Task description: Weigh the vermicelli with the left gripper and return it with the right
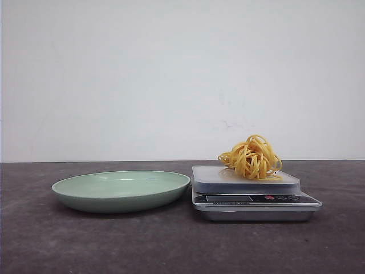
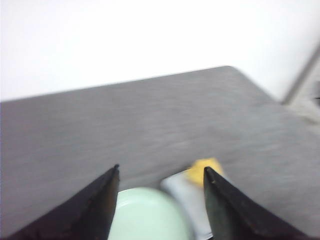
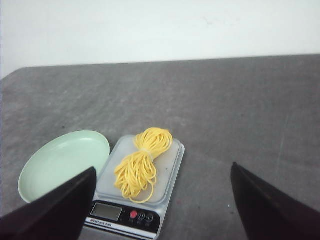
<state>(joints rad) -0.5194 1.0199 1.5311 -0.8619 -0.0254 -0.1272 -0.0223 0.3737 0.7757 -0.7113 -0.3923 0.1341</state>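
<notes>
The vermicelli (image 1: 252,158), a yellow-orange bundle of thin strands, lies on the platform of a silver kitchen scale (image 1: 228,178). To the scale's left sits the pale green plate (image 1: 121,190), holding nothing. Neither arm shows in the front view. My left gripper (image 2: 161,170) is open, high above the table, with nothing between its fingers; its view is blurred, showing the plate (image 2: 142,215), scale (image 2: 182,192) and vermicelli (image 2: 200,169) far below. My right gripper (image 3: 162,172) is open wide above the scale (image 3: 167,167), empty, looking down on the vermicelli (image 3: 140,167) and plate (image 3: 62,162).
The scale's black front panel (image 3: 125,215) carries a display and round buttons. The dark grey table (image 1: 68,240) stretches to a white wall behind. In the left wrist view the table's far corner (image 2: 230,70) shows.
</notes>
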